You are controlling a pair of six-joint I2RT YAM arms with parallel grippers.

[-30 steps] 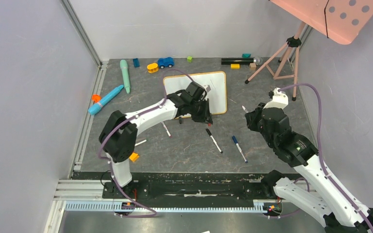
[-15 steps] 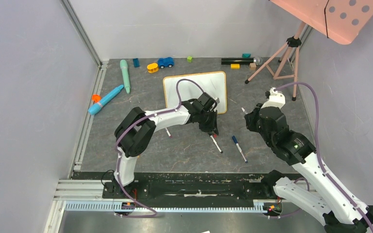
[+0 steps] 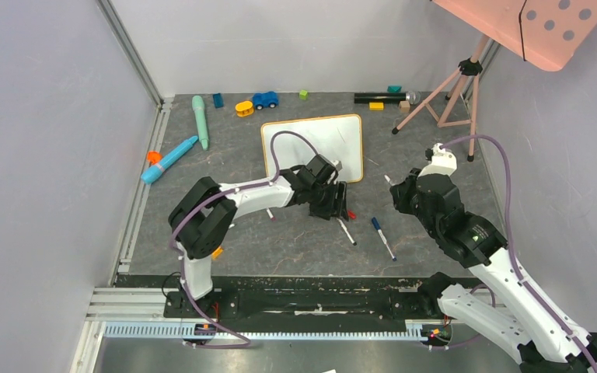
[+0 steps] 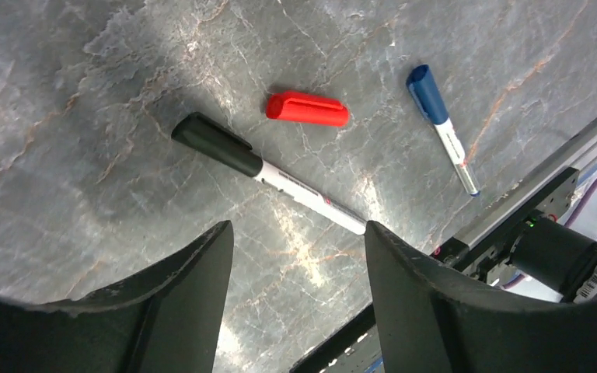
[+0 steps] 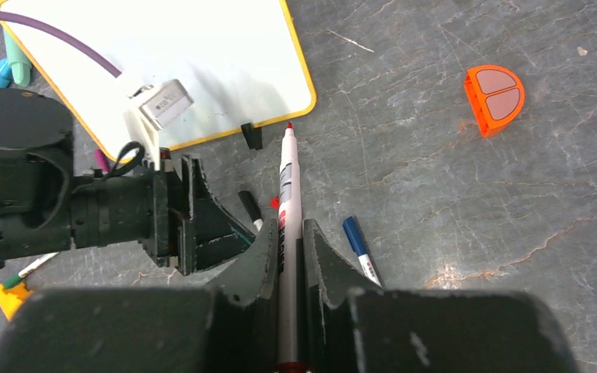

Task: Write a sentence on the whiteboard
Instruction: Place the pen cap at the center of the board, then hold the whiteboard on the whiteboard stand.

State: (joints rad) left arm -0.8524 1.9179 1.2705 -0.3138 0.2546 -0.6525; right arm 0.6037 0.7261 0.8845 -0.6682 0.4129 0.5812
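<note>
While both arms lean over the grey table (image 3: 280,241), the parts read as follows.
Right arm (image 3: 501,268): rises from the lower right corner of the top view, slanting up and left, wrist bent toward the frame's centre.
Left arm (image 3: 256,194): elbow folded at lower left, forearm running right and slightly up, wrist tipped down over the table at centre.
Whiteboard (image 3: 312,144): lies flat in the upper centre of the top view, its lower edge partly hidden by the left wrist; it fills the upper left of the right wrist view.
Right gripper (image 5: 290,245): jaws pinching a red-tipped marker (image 5: 287,183), uncapped, whose tip ends near the board's lower right corner, apart from the frame.
Left gripper (image 4: 297,229): jaws spread wide, gripping nothing, over the table just below the board.
Black-capped marker (image 4: 268,171): lies on the table, seen between the spread fingers, slanting from upper left to lower right.
Blue-capped marker (image 4: 443,128): upper right of the left wrist view, apart from the black-capped one.
Red cap (image 4: 308,108): loose on the table just above the black-capped marker, not touching it.
</note>
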